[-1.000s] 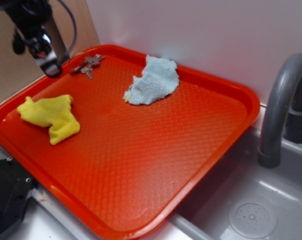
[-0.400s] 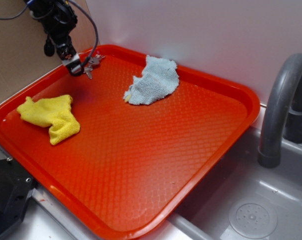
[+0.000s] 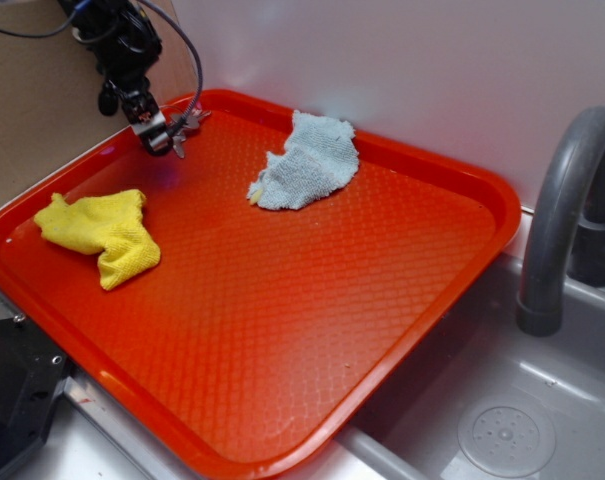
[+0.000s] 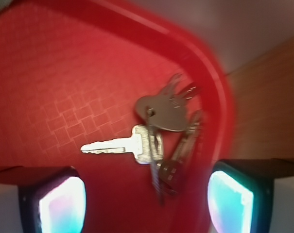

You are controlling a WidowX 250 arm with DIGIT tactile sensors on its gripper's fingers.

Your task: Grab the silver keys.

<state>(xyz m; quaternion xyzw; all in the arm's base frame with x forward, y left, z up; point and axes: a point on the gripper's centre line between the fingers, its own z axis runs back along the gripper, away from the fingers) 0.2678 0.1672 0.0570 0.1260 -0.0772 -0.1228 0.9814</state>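
Gripper point(image 3: 160, 140) hangs low over the far left corner of the red tray point(image 3: 282, 330), its two fingers spread apart with the silver keys point(image 4: 159, 138) lying flat between them, untouched. That wide stance looks chosen to straddle the fanned-out bunch, which sits tight against the tray's raised rim. Both cloths, the yellow cloth point(image 3: 97, 235) and the pale blue cloth point(image 3: 307, 162), lie well clear.

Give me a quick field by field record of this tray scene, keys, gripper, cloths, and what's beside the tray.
tray: orange tray, on the counter
silver keys: silver keys lying in the tray's far left corner, near the rim
gripper: gripper open, above the keys, fingers either side in the wrist view
cloths: yellow cloth left; blue-grey cloth at the back
beside tray: grey faucet and sink, right
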